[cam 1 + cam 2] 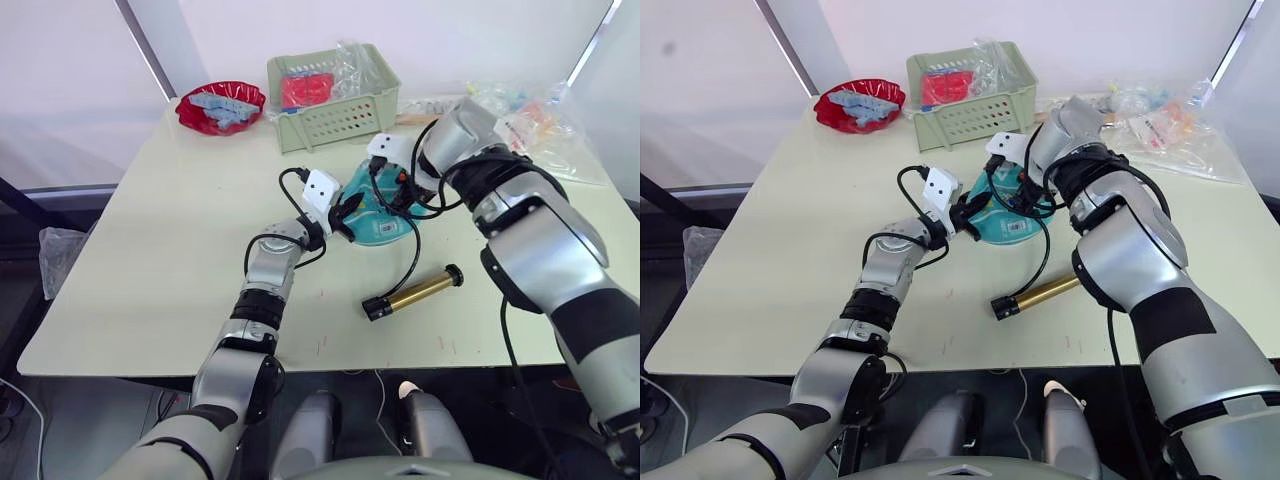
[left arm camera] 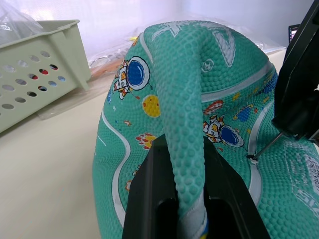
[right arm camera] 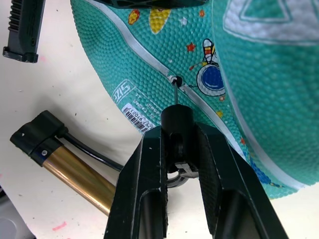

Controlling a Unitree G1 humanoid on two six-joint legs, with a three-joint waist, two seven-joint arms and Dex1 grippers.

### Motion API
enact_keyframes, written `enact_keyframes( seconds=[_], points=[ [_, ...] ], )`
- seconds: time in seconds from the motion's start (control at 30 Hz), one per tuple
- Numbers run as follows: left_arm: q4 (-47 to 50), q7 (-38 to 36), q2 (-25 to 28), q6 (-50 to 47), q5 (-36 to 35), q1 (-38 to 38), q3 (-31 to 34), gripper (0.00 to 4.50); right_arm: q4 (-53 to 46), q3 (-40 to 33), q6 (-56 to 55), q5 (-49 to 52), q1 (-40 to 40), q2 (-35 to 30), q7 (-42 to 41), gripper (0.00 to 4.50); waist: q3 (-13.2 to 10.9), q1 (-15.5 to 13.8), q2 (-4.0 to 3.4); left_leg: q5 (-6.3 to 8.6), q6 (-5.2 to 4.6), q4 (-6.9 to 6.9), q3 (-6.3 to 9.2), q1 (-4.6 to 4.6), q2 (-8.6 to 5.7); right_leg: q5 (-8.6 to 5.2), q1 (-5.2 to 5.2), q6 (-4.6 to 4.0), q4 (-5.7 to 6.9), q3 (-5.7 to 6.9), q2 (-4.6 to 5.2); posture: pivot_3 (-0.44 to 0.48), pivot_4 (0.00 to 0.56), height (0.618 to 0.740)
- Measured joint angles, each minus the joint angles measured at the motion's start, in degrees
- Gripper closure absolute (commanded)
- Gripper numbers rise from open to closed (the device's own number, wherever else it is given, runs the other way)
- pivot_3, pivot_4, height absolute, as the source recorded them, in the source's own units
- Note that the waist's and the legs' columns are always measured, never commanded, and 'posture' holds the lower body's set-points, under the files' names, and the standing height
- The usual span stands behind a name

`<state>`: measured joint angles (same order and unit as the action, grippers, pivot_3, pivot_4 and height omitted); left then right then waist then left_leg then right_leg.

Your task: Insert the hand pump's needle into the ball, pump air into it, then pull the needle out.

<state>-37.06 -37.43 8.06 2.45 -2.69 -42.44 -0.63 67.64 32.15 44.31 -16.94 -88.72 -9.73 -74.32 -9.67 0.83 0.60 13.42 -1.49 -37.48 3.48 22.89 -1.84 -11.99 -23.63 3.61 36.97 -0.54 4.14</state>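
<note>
Our arms are jointed shells of silver-grey with black bands at the elbows and wrists. Each wrist carries a small white box, and looped black cables run from there back along the forearm. The left gripper [image 2: 192, 209] and right gripper [image 3: 179, 164] each end in two matte black fingers, flat and thick, with hollow recesses moulded near their bases.
</note>
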Motion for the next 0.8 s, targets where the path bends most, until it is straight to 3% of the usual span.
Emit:
enact_keyframes(
  seconds=[0.27, 0.8],
  points=[
    [0.6, 0.3, -0.2, -0.6, 0.1, 0.4, 0.2, 4.49, 4.9, -3.8, -2.1, -0.1, -0.7, 2.0, 3.9, 4.20, 0.2, 0.1, -0.05, 0.00, 0.00, 0.05, -0.01, -0.04, 0.00, 0.00, 0.00, -0.01, 0.00, -0.03, -0.01, 0.000, 0.150, 0.737],
    [0.8, 0.8, -0.2, -1.0, 0.2, 1.1, 0.7, 4.49, 5.1, -4.6, -6.9, -1.1, 0.8, 3.1, 6.1, 4.20, 0.7, 0.6, -0.06, 0.00, 0.00, 0.09, 0.00, -0.11, 0.02, -0.01, 0.03, -0.01, 0.00, -0.05, -0.03, 0.000, 0.150, 0.737]
  ],
)
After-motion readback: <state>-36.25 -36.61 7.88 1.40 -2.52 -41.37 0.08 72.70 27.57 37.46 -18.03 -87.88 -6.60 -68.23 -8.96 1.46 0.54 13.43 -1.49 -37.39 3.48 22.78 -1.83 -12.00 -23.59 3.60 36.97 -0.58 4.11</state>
